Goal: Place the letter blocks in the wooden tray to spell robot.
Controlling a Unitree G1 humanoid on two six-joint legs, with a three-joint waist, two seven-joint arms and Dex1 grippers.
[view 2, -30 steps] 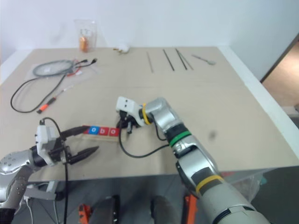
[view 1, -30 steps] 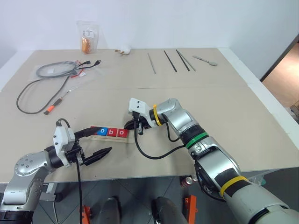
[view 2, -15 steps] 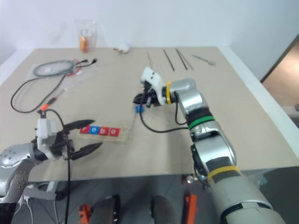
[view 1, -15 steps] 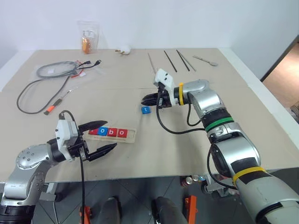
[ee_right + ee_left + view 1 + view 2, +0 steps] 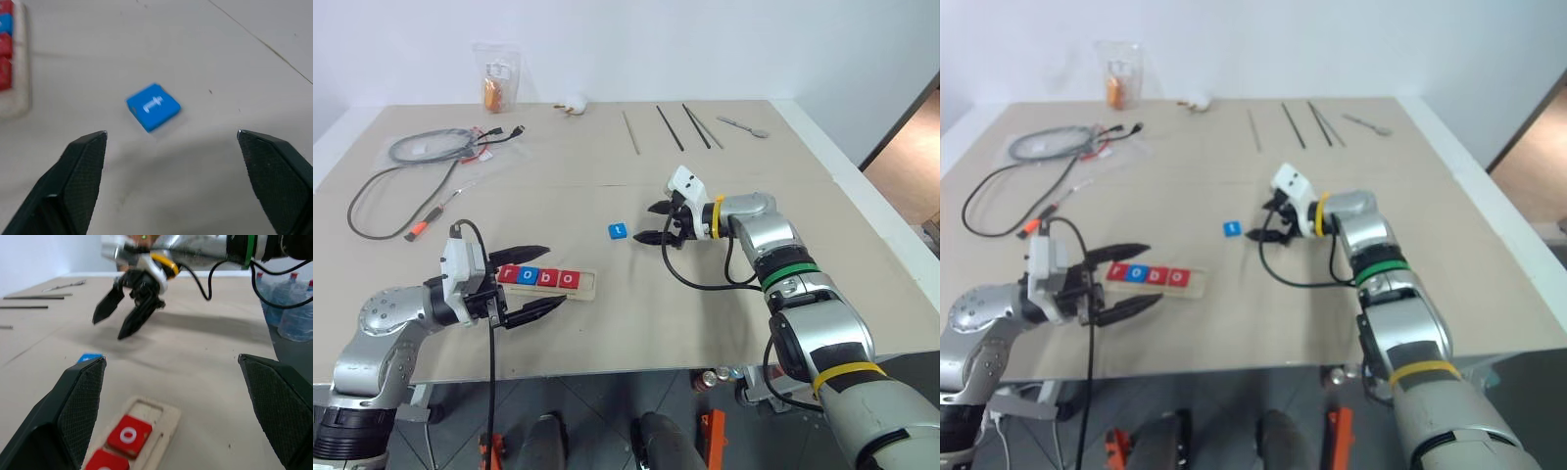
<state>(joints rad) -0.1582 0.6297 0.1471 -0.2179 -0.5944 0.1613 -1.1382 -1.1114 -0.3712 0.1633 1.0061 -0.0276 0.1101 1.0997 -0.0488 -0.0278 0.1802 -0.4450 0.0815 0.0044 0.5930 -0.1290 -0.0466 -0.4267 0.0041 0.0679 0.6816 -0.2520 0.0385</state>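
Since a second ago my right gripper [image 5: 654,222] has swung away from the open end of the long pale-wood tray [image 5: 590,284] toward the middle of the beige tabletop [image 5: 607,343], and its jaws have gone from shut to spread wide with nothing between them. Just beside its fingertips lies the small blue square tile with a white t [image 5: 153,106], flat on the tabletop, letter up, well apart from the tray. That tray sits near the front edge and already carries four tiles in a row, red, blue, red, red [image 5: 537,277], with one bare slot left at its right-hand end. My left gripper [image 5: 534,279] hovers around the tray's other end, jaws open and empty. I judge the last letter is not yet in hand: next I must close on the t tile, carry it to the free slot and set it down the right way round.
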